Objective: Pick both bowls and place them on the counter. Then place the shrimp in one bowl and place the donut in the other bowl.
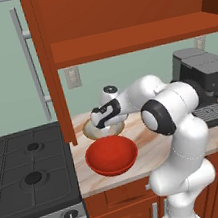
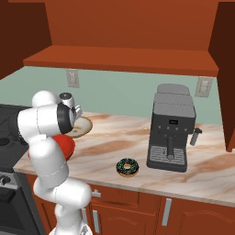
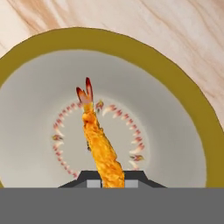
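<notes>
Hand view looked straight down into the cream-beige bowl (image 3: 39,131), its tan rim ringing a pale floor marked with a circle of small red flecks. The pincer (image 3: 113,183) was clenched on the shrimp (image 3: 99,144), the two dark tips pressed against the orange body at the bottom of the picture while the red tail pointed up over the middle of the bowl. Whether the shrimp touched the bowl's floor could not be told from there.

Left base view placed that bowl (image 1: 91,132) on the marbled surface (image 1: 153,144), close to the wooden cabinet side, with the white arm's hand (image 1: 103,115) directly above it. The glossy red bowl (image 1: 111,154) sat just in front, nearer the surface's edge, beside the black stove top (image 1: 26,176). A dark coffee machine (image 1: 206,88) stood at the far right.

Right base view offered what the others lacked: the donut (image 2: 127,167), dark-iced and sprinkled, lay on the surface (image 2: 114,137) near the front edge, just left of the coffee machine (image 2: 172,128) and well apart from both bowls. There the arm covered most of the red bowl (image 2: 68,146), and a slice of the cream-beige bowl (image 2: 83,127) showed behind it.
</notes>
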